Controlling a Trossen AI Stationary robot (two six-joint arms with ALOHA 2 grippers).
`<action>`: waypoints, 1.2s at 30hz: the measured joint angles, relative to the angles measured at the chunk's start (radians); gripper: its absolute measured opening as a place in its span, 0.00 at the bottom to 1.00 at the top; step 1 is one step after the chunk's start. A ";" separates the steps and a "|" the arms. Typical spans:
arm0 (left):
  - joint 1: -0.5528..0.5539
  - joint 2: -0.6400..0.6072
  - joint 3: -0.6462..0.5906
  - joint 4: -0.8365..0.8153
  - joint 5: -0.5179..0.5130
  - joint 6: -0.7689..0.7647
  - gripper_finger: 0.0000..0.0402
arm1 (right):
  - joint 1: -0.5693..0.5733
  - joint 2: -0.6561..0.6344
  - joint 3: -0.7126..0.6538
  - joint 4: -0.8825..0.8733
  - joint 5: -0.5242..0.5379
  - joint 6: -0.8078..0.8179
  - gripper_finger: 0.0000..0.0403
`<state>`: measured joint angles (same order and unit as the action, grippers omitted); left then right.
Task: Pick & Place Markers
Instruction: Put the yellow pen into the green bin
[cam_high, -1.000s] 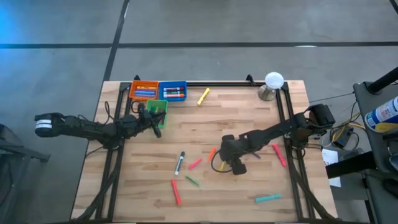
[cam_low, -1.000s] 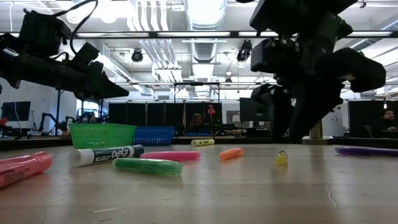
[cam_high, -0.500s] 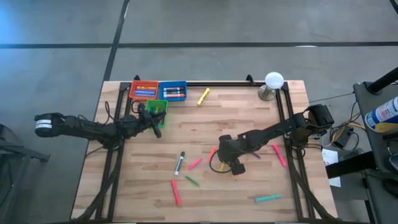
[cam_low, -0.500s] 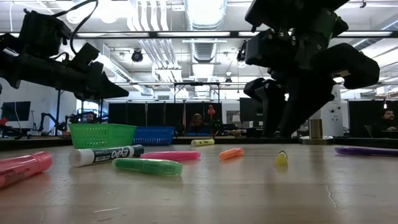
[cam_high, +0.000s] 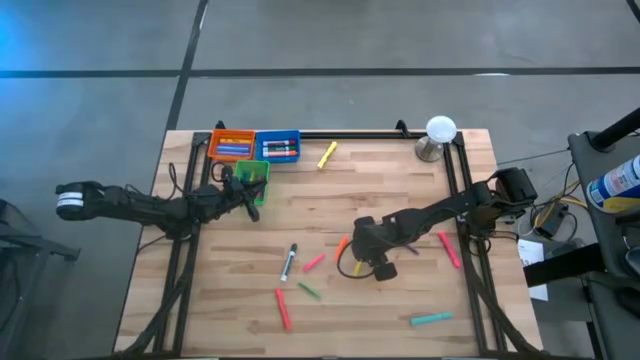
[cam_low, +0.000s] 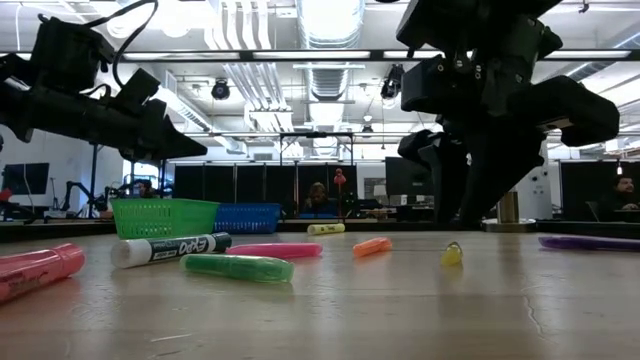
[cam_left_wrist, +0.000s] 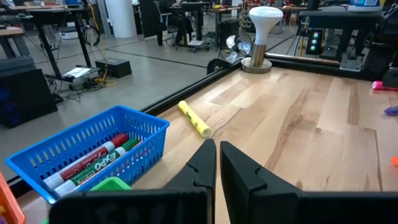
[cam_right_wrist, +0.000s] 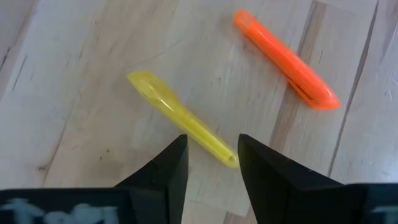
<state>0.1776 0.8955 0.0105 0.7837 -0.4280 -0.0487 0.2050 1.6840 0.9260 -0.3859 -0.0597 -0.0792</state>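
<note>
A yellow marker (cam_right_wrist: 180, 118) lies flat on the wood near the table's middle (cam_high: 353, 267), and an orange marker (cam_right_wrist: 286, 62) lies just beyond it. My right gripper (cam_right_wrist: 212, 155) points steeply down over the yellow marker, open. Its two fingers stand on either side of the marker's near end. Whether a finger touches that end, I cannot tell. In the low view the yellow marker (cam_low: 452, 255) shows end-on below the right gripper (cam_low: 465, 215). My left gripper (cam_left_wrist: 217, 155) waits shut and level at the far left, by the green bin (cam_high: 250, 175).
Loose markers lie about: a black-and-white one (cam_high: 289, 261), pink (cam_high: 314, 263), green (cam_high: 308, 292), red (cam_high: 283, 310), teal (cam_high: 431, 319), red at the right (cam_high: 449, 248), yellow at the back (cam_high: 327, 155). An orange bin (cam_high: 231, 146) and a blue bin (cam_high: 279, 147) hold markers. A white lamp (cam_high: 438, 135) stands at the far right.
</note>
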 joint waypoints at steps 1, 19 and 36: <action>0.000 0.000 0.000 0.000 0.000 0.000 0.04 | 0.001 0.000 0.000 0.000 0.000 0.000 0.34; 0.000 0.001 0.002 0.000 0.011 -0.185 0.04 | 0.002 0.097 0.018 -0.001 0.003 -0.017 0.41; 0.000 0.002 0.002 -0.008 0.039 -0.192 0.04 | 0.002 0.092 0.009 0.036 0.006 0.114 0.10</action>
<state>0.1776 0.8978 0.0120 0.7757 -0.3890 -0.2411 0.2066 1.7756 0.9349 -0.3503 -0.0535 0.0351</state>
